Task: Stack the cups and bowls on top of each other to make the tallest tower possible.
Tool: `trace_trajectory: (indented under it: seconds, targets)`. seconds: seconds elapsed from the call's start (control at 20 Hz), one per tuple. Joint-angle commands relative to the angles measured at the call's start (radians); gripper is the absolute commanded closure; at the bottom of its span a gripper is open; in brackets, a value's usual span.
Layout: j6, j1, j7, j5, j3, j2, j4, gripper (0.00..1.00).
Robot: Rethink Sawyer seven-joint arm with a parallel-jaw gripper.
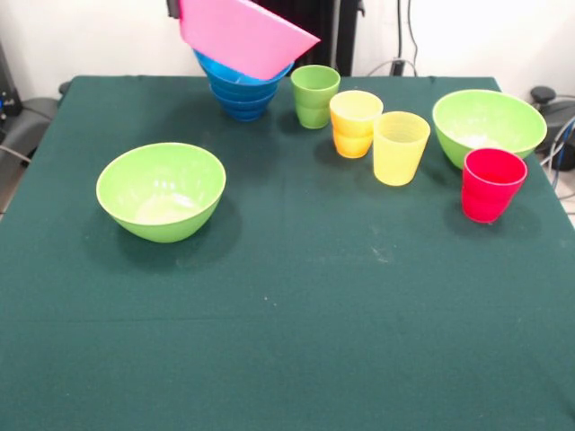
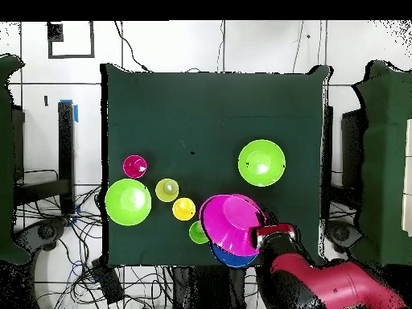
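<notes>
My gripper [image 2: 262, 234] is shut on the rim of the large pink bowl [image 1: 241, 36], which hangs tilted just above the tower [image 1: 243, 92] of nested blue bowls at the table's far edge. In the overhead view the pink bowl [image 2: 232, 221] hides most of the tower [image 2: 238, 259]. The green cup [image 1: 314, 95], orange cup [image 1: 355, 123], yellow cup [image 1: 401, 147] and red cup [image 1: 491, 184] stand upright in a diagonal row. One lime green bowl [image 1: 162, 190] sits at the left. The other lime green bowl [image 1: 488, 124] sits behind the red cup.
The red arm [image 2: 322, 286] reaches in from the robot's side. The green cup stands close beside the tower. Dark green cloth [image 1: 287, 341] covers the table. Cables and equipment lie on the floor around it.
</notes>
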Motion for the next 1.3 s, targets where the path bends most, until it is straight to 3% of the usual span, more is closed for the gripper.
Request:
trace_trajectory:
  seconds: [0.05, 0.35, 0.65, 0.85, 1.05, 1.3]
  targets:
    - [-0.104, 0.110, 0.127, -0.032, -0.156, -0.090, 0.156, 1.00]
    - [-0.043, 0.079, 0.087, 0.062, -0.098, -0.151, 0.221, 1.00]
    - [-0.013, 0.034, 0.050, 0.096, -0.062, -0.171, 0.260, 1.00]
    - [-0.019, 0.026, 0.052, 0.061, -0.092, -0.160, 0.258, 1.00]
    - [-0.035, 0.053, 0.071, -0.008, -0.164, -0.110, 0.225, 1.00]
    - [-0.059, 0.080, 0.077, -0.042, -0.225, -0.081, 0.210, 1.00]
